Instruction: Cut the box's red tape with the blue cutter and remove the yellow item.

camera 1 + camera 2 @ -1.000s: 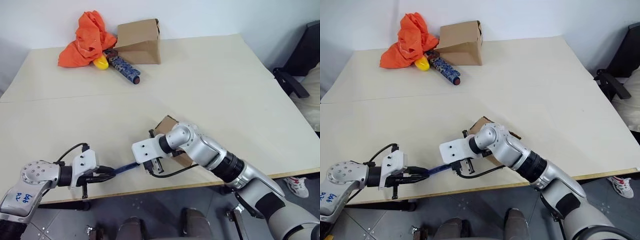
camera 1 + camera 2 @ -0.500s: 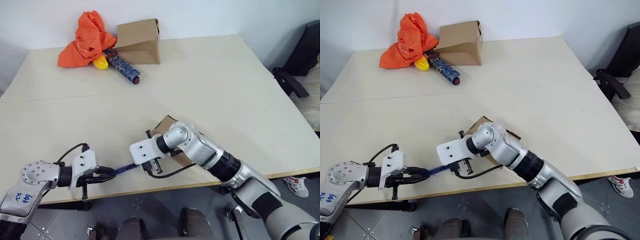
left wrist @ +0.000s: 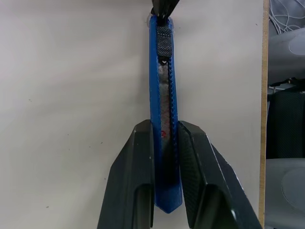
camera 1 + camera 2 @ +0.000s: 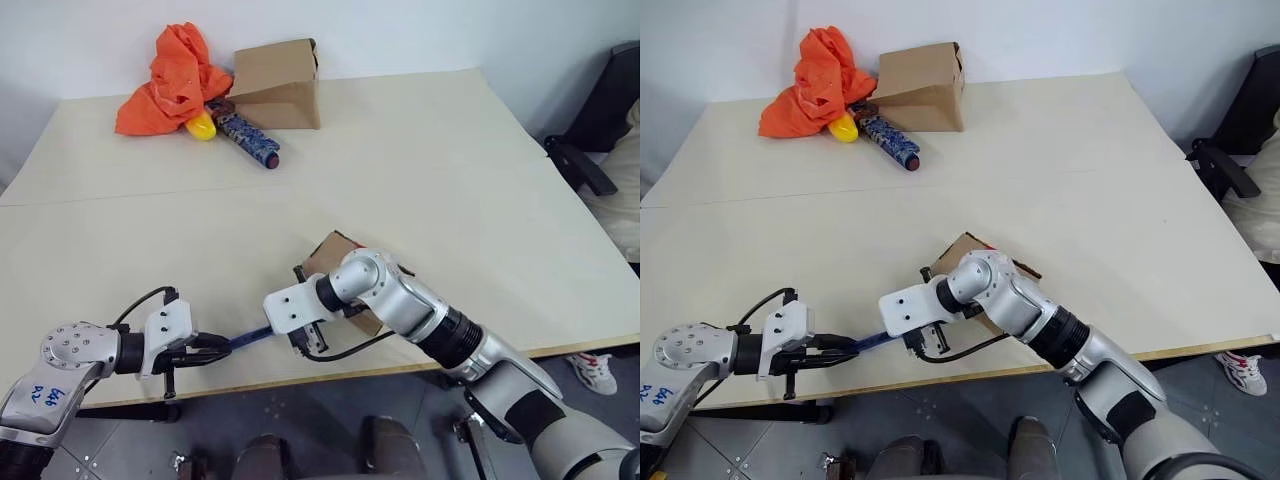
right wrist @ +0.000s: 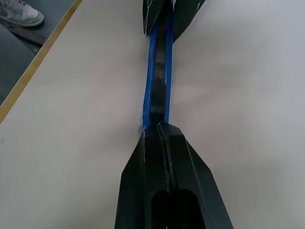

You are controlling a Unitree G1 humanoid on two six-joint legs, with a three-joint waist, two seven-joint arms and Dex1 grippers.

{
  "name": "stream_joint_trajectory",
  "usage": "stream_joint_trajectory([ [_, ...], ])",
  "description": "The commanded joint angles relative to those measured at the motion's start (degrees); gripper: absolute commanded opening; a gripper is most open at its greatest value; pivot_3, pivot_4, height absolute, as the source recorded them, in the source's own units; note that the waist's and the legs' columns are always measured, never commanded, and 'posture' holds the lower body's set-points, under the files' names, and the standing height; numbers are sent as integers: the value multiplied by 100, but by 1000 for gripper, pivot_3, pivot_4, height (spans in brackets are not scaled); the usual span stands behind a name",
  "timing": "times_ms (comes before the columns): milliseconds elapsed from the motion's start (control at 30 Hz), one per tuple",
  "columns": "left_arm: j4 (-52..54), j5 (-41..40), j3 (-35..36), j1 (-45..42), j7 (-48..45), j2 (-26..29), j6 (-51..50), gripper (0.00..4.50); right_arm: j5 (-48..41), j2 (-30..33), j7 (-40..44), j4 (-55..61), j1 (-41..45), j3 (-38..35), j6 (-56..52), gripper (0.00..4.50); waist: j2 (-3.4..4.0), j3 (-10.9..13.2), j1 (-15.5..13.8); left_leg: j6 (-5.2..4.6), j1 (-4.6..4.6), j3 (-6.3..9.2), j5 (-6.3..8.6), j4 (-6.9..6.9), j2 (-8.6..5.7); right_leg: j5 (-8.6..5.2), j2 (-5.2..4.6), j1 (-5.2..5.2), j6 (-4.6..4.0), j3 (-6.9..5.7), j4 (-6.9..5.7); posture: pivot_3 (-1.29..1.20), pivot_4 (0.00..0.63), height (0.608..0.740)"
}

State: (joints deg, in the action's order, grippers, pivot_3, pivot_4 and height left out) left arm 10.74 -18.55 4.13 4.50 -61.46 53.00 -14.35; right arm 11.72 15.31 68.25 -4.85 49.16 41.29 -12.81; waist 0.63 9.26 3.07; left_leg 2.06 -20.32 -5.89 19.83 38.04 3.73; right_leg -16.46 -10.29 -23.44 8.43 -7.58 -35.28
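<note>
pale matte tabletop, action at the near edge: left gripper (image 3: 166,157) clamps the slim blue cutter (image 4: 252,338) by its pointed blade end, long axis running toward the right gripper (image 5: 163,138), whose fingers are pinched shut at the far end (slider end). small cardboard box (image 4: 340,262) sits just behind the right wrist; red tape barely visible.

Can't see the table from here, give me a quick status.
Left gripper shut on blue cutter. Right gripper shut at its slider end. Box behind right arm, uncut.
</note>
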Motion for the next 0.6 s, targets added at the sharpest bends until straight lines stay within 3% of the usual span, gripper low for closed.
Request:
stream_joint_trajectory([
  [33, -242, 256, -550, 257, -159, -3, -357, 400, 146, -168, -62, -169, 29, 133, 121, 0, 0, 0, 1, 0, 0, 0, 0, 0, 0, 0, 0, 0, 0, 0, 0, 0, 150, 740],
  [533, -236, 252, -562, 225, -116, -62, -347, 400, 199, -807, -58, -370, 70, 198, 167, 0, 5, -5, 4, 0, 3, -1, 0, 0, 0, 0, 0, 0, 0, 1, -6, 0, 150, 740],
  [600, -244, 252, -499, 224, -35, -119, -280, 400, -17, -795, -39, -101, 62, -86, -173, 0, 5, -5, 1, 0, 3, -1, 0, 0, 0, 0, 0, 0, 0, 1, -6, 0, 150, 740],
])
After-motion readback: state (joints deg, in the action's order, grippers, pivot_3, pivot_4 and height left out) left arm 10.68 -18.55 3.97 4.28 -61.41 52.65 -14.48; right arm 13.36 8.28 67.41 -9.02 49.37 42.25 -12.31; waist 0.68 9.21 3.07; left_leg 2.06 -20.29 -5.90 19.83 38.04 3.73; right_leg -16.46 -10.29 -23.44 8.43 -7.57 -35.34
